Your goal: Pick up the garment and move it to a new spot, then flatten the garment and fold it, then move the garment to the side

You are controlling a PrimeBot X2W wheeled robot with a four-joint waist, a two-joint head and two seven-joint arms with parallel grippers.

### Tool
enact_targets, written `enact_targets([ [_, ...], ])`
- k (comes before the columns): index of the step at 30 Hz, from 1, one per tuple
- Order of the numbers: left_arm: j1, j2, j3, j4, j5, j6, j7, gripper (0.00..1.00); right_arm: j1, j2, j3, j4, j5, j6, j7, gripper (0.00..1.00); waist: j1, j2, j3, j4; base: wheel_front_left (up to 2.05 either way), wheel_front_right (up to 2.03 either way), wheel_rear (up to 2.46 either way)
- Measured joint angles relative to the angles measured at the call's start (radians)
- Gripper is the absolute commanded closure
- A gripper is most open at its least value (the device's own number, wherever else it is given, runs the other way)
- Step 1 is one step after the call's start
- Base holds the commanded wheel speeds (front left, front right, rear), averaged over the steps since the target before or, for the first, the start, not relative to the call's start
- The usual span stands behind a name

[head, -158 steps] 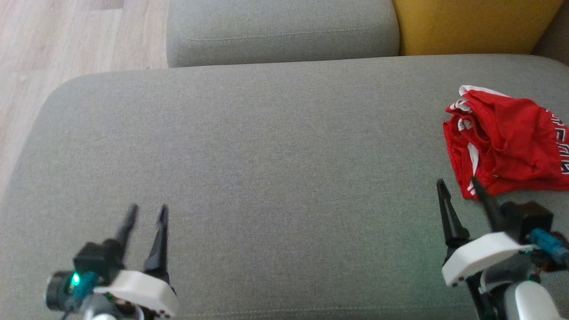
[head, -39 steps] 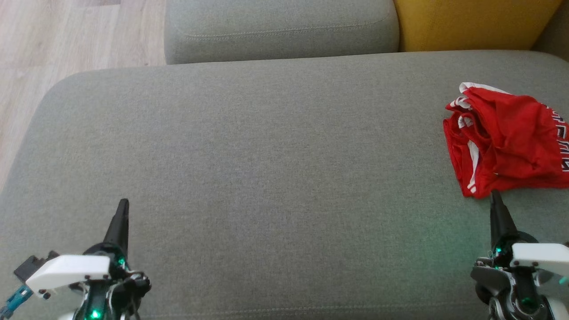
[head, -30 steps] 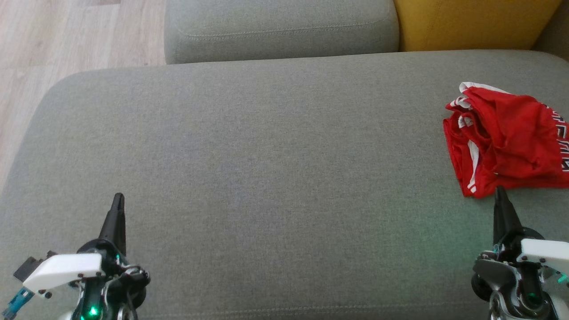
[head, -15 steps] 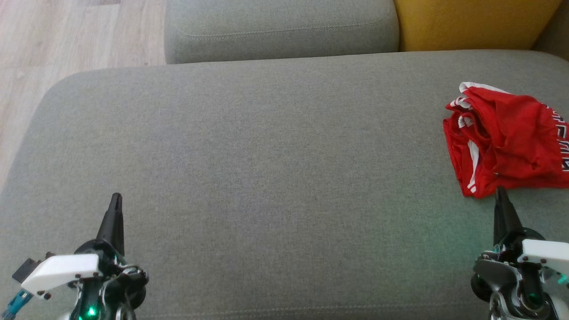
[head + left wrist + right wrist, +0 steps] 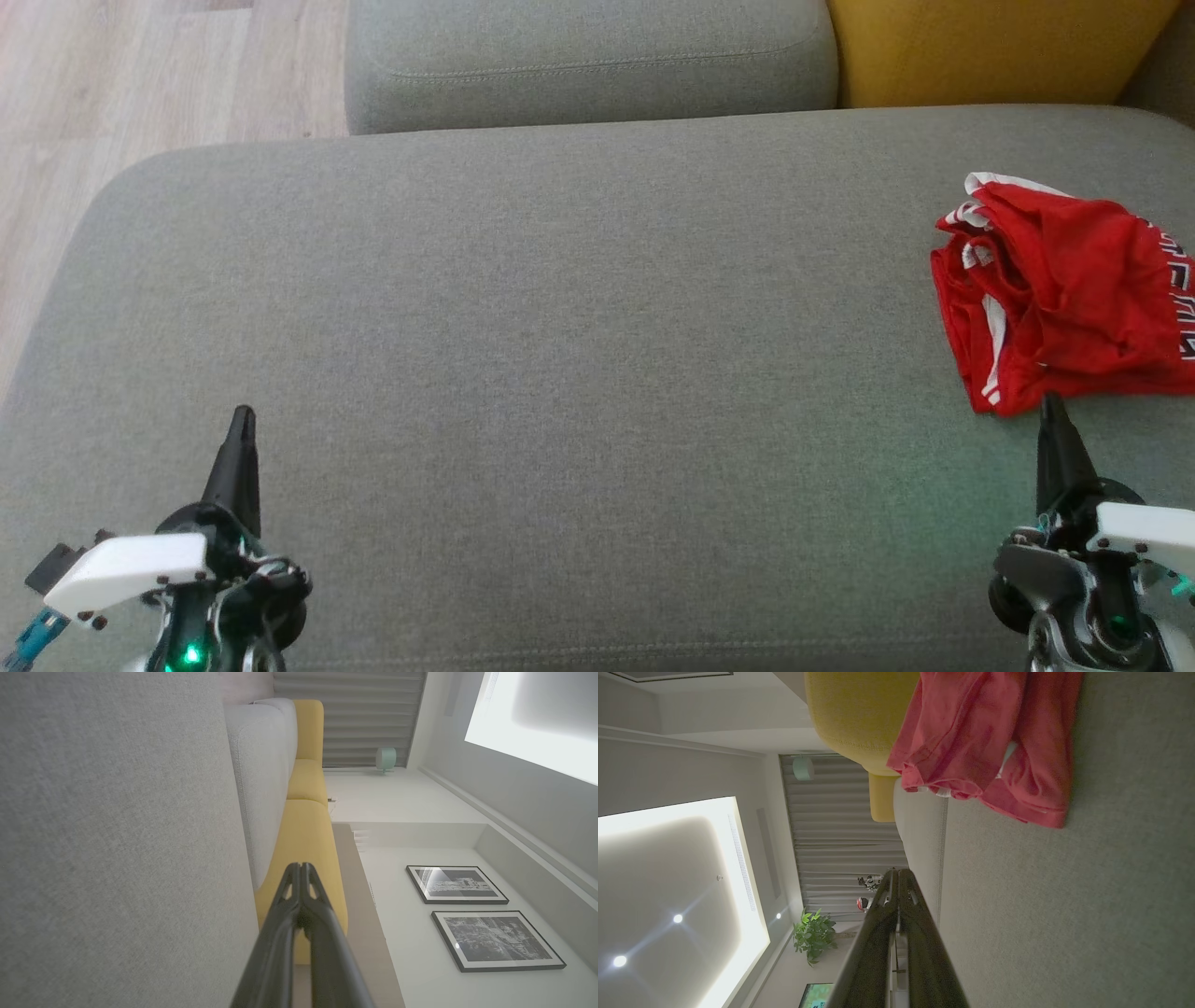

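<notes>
Left claw (image 5: pixel 243 413), right claw (image 5: pixel 1049 402) pressed together, empty; garment (image 5: pixel 1064 289) just beyond right; yellow cushion (image 5: pixel 990 47) behind.

Seat cushion (image 5: pixel 560 327): grey woven cloth, matt, fine-grained; garment (image 5: pixel 1064 289): thin red cloth with white trim, creased, matt; back cushion (image 5: pixel 990 47): yellow coarse-weave cloth; floor (image 5: pixel 140 84): pale wood-grain planks, low sheen; left gripper (image 5: pixel 244 415) and right gripper (image 5: pixel 1052 403): dark matt fingers, smooth white plastic-looking covers.
</notes>
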Motion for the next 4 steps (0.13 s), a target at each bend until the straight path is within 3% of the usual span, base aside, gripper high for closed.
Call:
enact_targets([
  [4,0.000,-0.001,0.001,0.000,0.000,0.000,0.000,1.00,0.000,0.000,0.000,0.000,0.000,0.000,0.000,1.00,0.0000,0.0000,0.000,0.000,0.00,0.00,0.00],
])
